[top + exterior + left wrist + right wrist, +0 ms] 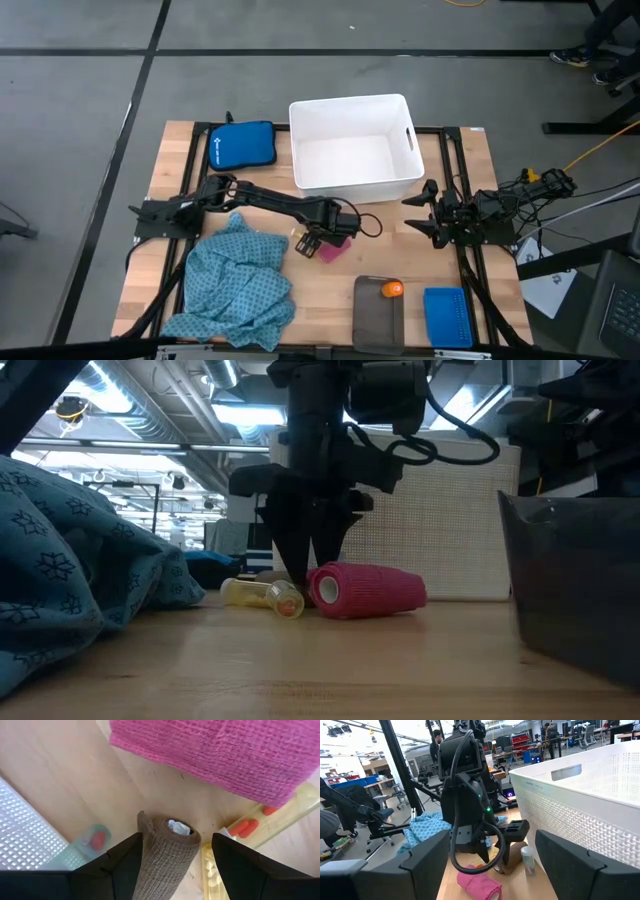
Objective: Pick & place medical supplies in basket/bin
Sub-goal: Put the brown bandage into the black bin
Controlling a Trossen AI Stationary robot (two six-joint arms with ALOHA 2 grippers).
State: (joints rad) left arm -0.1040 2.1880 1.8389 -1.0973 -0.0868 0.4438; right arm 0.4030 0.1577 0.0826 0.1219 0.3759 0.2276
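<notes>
pink bandage roll: cut off by the frame edge | brown bandage roll: lower end hidden between the fingers | orange piece: too small to identify

I am reaching my left arm across to the table's middle, its left gripper pointing down with fingers spread apart and tips at the tabletop. My right arm is waiting at the right edge, right gripper parted wide, holding nothing.
</notes>
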